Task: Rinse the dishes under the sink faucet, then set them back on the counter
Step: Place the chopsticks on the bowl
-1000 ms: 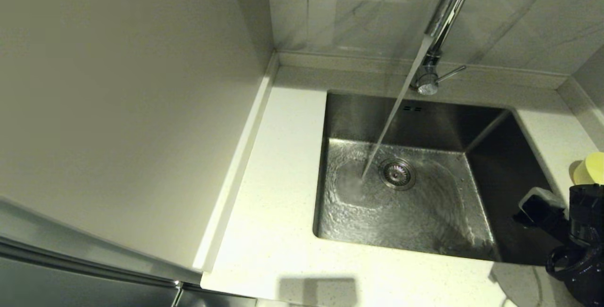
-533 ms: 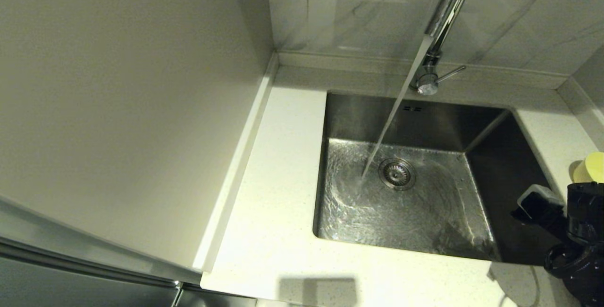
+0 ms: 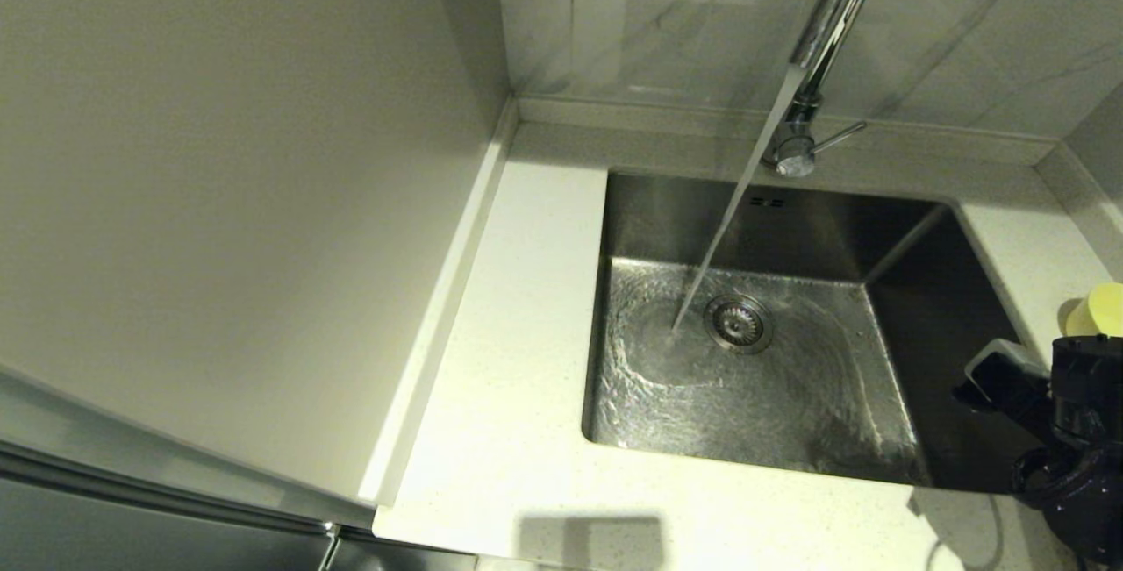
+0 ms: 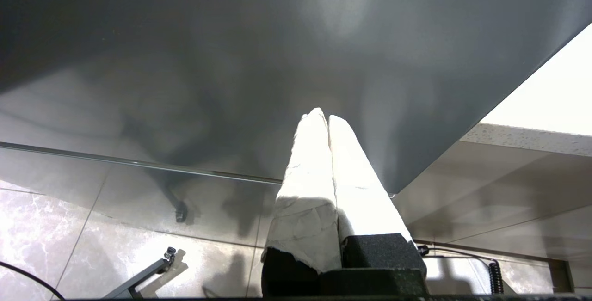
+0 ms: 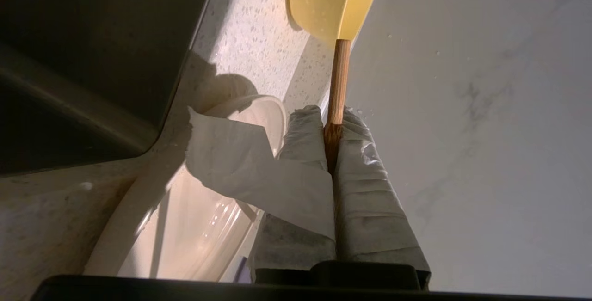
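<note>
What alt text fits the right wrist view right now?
The right pincer, its fingers wrapped in white, is shut on wooden chopsticks pointing toward the yellow bowl. The cream plate lies on the speckled counter beside it.

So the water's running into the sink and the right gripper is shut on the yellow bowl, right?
Not quite. The right gripper is shut on the wooden chopsticks, not the yellow bowl, as the right wrist view shows. Water does run into the sink.

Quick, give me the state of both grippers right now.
Left gripper: closed, holding nothing, parked away from the sink.
Right gripper: closed on the wooden chopsticks, over the counter near the yellow bowl.
</note>
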